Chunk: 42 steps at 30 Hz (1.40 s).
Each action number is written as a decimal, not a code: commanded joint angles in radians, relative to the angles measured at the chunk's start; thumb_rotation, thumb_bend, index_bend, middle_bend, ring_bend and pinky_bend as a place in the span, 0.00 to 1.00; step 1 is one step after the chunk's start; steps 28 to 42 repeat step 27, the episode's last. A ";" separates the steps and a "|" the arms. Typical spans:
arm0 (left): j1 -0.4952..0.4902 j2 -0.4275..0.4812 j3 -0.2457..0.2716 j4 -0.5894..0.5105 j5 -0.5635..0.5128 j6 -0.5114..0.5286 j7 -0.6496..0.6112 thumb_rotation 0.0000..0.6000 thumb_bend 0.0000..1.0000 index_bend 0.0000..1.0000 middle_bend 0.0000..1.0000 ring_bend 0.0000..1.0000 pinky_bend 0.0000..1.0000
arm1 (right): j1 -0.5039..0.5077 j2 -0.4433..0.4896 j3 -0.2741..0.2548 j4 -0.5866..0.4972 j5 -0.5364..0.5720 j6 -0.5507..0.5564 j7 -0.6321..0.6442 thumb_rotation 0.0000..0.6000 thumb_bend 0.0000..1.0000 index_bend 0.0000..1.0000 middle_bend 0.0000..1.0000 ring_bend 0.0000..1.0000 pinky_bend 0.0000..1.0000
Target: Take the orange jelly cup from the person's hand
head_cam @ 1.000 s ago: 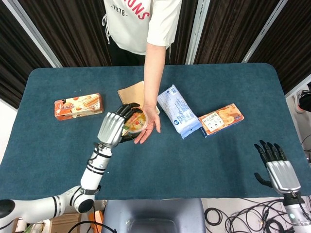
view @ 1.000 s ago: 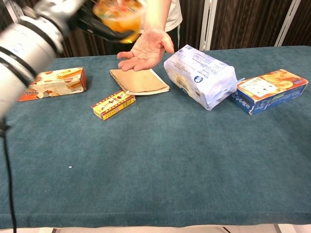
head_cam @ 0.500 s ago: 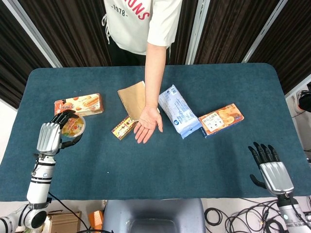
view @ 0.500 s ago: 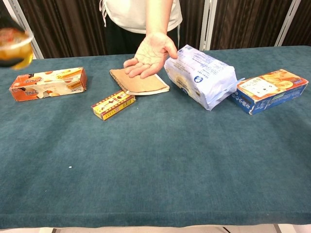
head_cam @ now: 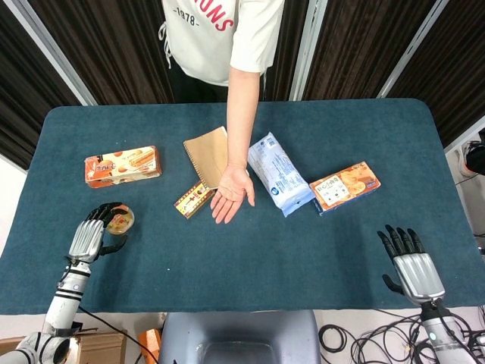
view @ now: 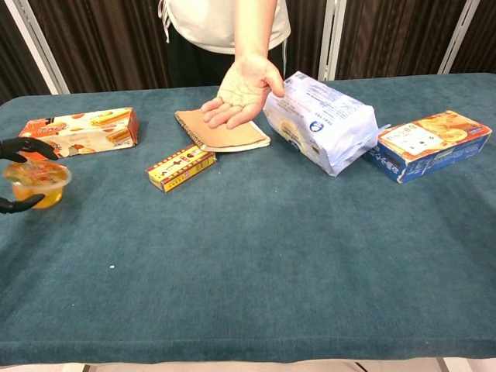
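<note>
My left hand (head_cam: 89, 240) holds the orange jelly cup (head_cam: 120, 221) at the near left of the table, close above the cloth. In the chest view the jelly cup (view: 35, 184) shows at the left edge with black fingertips (view: 23, 147) around it. The person's hand (head_cam: 231, 197) is held palm up and empty over the table's middle; in the chest view the person's hand (view: 240, 94) hovers above a notebook. My right hand (head_cam: 409, 264) is over the table's near right corner, fingers spread, holding nothing.
On the blue table (head_cam: 303, 258) lie an orange snack box (head_cam: 121, 166), a brown notebook (head_cam: 206, 153), a small yellow box (head_cam: 192, 200), a pale blue snack bag (head_cam: 279, 174) and an orange and blue box (head_cam: 345, 186).
My left hand carried the jelly cup from the person's palm out to the left, then down toward the near left of the table. The person's palm is now empty. My right hand barely shifted.
</note>
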 commanded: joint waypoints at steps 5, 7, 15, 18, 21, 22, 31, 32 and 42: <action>0.022 0.043 -0.002 -0.061 0.026 0.039 -0.028 1.00 0.27 0.01 0.00 0.00 0.07 | -0.005 0.004 0.002 -0.011 -0.006 0.016 -0.004 1.00 0.20 0.00 0.00 0.00 0.00; 0.041 0.074 0.002 -0.113 0.068 0.119 -0.024 1.00 0.27 0.01 0.00 0.00 0.07 | -0.008 0.006 0.003 -0.012 -0.005 0.023 -0.002 1.00 0.20 0.00 0.00 0.00 0.00; 0.192 0.394 0.124 -0.524 0.183 0.316 0.263 1.00 0.28 0.00 0.00 0.00 0.07 | -0.051 0.029 0.007 -0.031 -0.058 0.137 0.013 1.00 0.20 0.00 0.00 0.00 0.00; 0.288 0.521 0.211 -0.707 0.137 0.318 0.457 1.00 0.29 0.00 0.00 0.00 0.05 | -0.083 0.029 0.005 -0.029 -0.077 0.199 0.030 1.00 0.20 0.00 0.00 0.00 0.00; 0.355 0.507 0.238 -0.723 0.145 0.370 0.509 1.00 0.30 0.00 0.00 0.00 0.05 | -0.104 0.029 -0.002 -0.029 -0.087 0.228 0.058 1.00 0.20 0.00 0.00 0.00 0.00; 0.368 0.492 0.240 -0.704 0.156 0.384 0.504 1.00 0.30 0.00 0.00 0.00 0.04 | -0.107 0.027 -0.001 -0.026 -0.090 0.234 0.061 1.00 0.20 0.00 0.00 0.00 0.00; 0.389 0.470 0.241 -0.668 0.201 0.394 0.503 1.00 0.30 0.00 0.00 0.00 0.04 | -0.110 0.018 -0.003 -0.018 -0.097 0.228 0.064 1.00 0.20 0.00 0.00 0.00 0.00; 0.389 0.470 0.241 -0.668 0.201 0.394 0.503 1.00 0.30 0.00 0.00 0.00 0.04 | -0.110 0.018 -0.003 -0.018 -0.097 0.228 0.064 1.00 0.20 0.00 0.00 0.00 0.00; 0.389 0.470 0.241 -0.668 0.201 0.394 0.503 1.00 0.30 0.00 0.00 0.00 0.04 | -0.110 0.018 -0.003 -0.018 -0.097 0.228 0.064 1.00 0.20 0.00 0.00 0.00 0.00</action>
